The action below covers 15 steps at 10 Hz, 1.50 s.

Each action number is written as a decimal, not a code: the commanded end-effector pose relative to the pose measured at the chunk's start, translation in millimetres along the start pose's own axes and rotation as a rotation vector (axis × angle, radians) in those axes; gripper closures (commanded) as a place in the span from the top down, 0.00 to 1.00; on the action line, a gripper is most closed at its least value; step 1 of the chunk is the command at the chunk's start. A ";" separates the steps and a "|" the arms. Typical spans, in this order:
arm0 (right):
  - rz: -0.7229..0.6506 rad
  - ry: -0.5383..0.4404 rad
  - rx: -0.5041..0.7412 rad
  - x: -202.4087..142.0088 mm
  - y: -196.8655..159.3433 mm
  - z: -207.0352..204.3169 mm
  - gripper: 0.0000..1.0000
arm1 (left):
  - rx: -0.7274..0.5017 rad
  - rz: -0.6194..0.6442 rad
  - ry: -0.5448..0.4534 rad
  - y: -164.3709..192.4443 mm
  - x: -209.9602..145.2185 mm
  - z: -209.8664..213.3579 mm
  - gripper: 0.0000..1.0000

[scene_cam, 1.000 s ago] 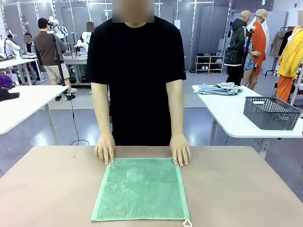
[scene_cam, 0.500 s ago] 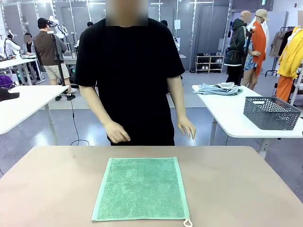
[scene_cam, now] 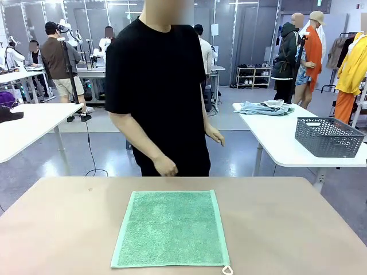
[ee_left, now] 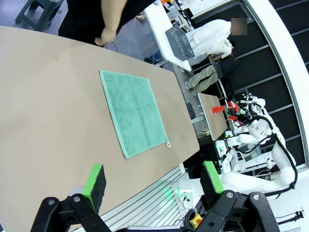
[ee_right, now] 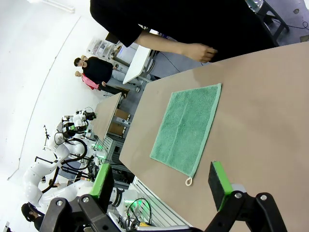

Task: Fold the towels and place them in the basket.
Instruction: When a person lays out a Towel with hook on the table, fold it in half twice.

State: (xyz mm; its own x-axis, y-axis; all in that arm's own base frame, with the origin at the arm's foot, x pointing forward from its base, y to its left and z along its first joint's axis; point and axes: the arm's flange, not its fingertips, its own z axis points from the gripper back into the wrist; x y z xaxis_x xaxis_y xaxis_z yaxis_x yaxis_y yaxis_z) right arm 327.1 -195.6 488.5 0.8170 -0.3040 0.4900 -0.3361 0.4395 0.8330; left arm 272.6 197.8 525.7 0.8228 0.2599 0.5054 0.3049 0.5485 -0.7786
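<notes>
The brown table (scene_cam: 57,229) bears the mint-green towel (scene_cam: 171,229), spread flat and unfolded. A person (scene_cam: 160,86) stands beyond the towel's far edge, both hands raised clear of it. The dark grey basket (scene_cam: 328,137) sits on a white side table (scene_cam: 269,134), well apart from the towel, to its far right. The left gripper (ee_left: 153,179) and the right gripper (ee_right: 161,181) hang back from the towel's near edge, each spread wide and holding nothing. A small loop (scene_cam: 227,270) lies at the towel's near right corner.

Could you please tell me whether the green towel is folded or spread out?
Spread: the towel lies flat on the table, all four edges showing, no folds.
</notes>
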 end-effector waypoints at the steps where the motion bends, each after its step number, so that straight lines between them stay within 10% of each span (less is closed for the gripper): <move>1: 0.000 0.000 0.000 0.0 0.0 0.0 1.00 | 0.000 0.000 0.000 0.0 0.0 0.0 1.00; 8: 0.815 0.516 -0.184 15.9 163.0 -123.4 1.00 | 0.110 -0.773 0.641 -156.5 81.9 -121.2 1.00; 15: 1.299 0.841 -0.323 -54.7 210.2 -229.3 1.00 | 0.223 -1.350 1.047 -223.3 -6.6 -256.2 1.00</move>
State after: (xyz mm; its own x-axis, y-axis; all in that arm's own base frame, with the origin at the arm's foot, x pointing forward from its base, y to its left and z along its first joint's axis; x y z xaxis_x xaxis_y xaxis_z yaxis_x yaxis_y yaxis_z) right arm 321.0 104.8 596.3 0.1524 0.8680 0.4726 -0.9633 0.2374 -0.1253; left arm 325.8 -132.2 619.2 0.0602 -0.9711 0.2311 0.9982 0.0580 -0.0163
